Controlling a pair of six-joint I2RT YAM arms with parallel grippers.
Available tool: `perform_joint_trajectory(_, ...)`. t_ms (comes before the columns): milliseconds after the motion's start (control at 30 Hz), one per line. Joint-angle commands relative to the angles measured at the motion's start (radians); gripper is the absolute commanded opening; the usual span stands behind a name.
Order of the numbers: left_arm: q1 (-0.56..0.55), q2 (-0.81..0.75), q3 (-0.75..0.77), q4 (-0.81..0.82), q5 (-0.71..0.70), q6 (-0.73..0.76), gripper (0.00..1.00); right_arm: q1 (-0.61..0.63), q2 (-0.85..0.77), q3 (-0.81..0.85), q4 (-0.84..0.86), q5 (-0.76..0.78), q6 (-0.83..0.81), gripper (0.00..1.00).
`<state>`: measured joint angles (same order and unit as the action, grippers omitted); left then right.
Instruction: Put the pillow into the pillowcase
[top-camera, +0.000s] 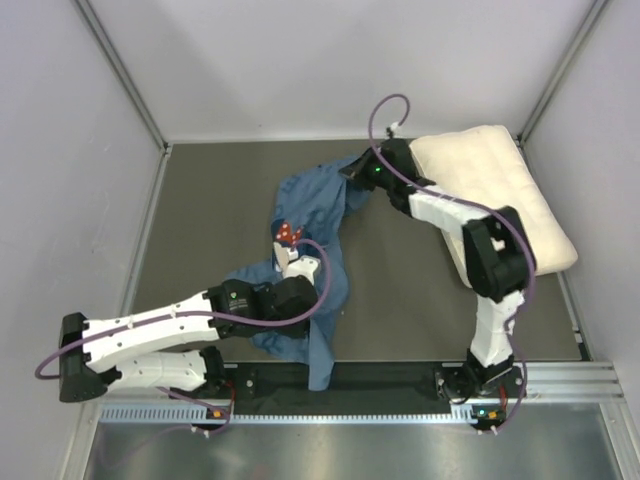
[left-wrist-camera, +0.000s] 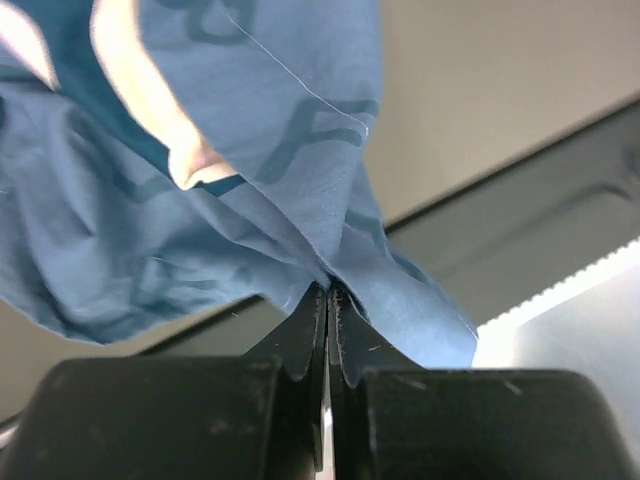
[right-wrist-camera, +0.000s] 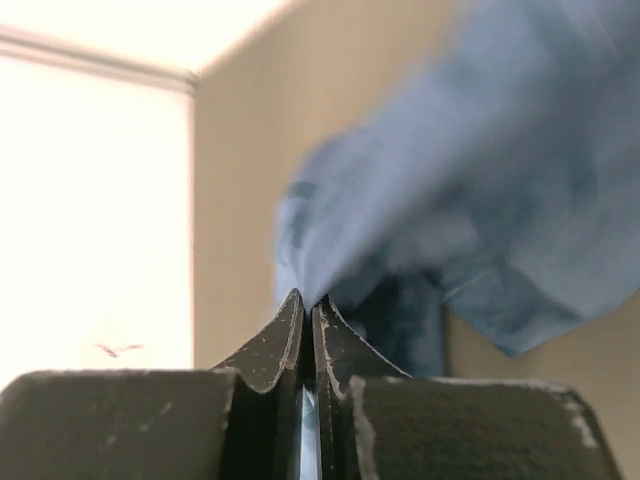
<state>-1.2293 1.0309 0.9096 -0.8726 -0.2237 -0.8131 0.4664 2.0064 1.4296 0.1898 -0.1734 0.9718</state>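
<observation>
the pillowcase (top-camera: 318, 205) is lying crumpled across the middle of the surface (top-camera: 200, 220), limp and light; its open hem, the place to grip, is not showing. the left end effector (left-wrist-camera: 327, 295) and right end effector (right-wrist-camera: 307, 305) are each pinching a fold of it. the pillow (top-camera: 500, 185), soft and bulky, is sitting wholly outside it by the far right corner.

The thin, matt, creased blue printed cloth pillowcase (top-camera: 318, 205) is pinched between the scuffed matt black plastic fingers (left-wrist-camera: 300, 340) of the left gripper (left-wrist-camera: 328, 292). Near the right gripper (right-wrist-camera: 306, 302), the cream rectangular fabric pillow (top-camera: 500, 185) looks soft.
</observation>
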Motion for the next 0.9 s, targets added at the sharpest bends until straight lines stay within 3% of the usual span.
perform_joint_trajectory(0, -0.001, 0.041, 0.052, -0.006, -0.127, 0.012, 0.0, -0.077, -0.257, -0.066, 0.013, 0.078, -0.103, 0.0)
perform_joint_trajectory(200, 0.062, 0.132, 0.146, -0.011, -0.25, 0.093, 0.0, -0.187, -0.553, -0.098, -0.183, 0.169, -0.243, 0.0)
perform_joint_trajectory(333, 0.264, 0.164, 0.254, -0.022, -0.272, 0.196, 0.0, -0.254, -0.723, -0.066, -0.328, 0.228, -0.326, 0.0)
perform_joint_trajectory(500, 0.447, 0.138, 0.527, -0.066, -0.408, 0.307, 0.0, -0.33, -0.85, -0.015, -0.501, 0.224, -0.412, 0.0)
perform_joint_trajectory(667, 0.476, 0.117, 0.777, -0.08, -0.54, 0.356, 0.0, -0.364, -0.937, 0.028, -0.637, 0.187, -0.485, 0.0)
perform_joint_trajectory(867, 0.475, 0.012, 0.845, -0.097, -0.687, 0.431, 0.0, -0.364, -1.06, 0.019, -0.788, 0.115, -0.527, 0.01)
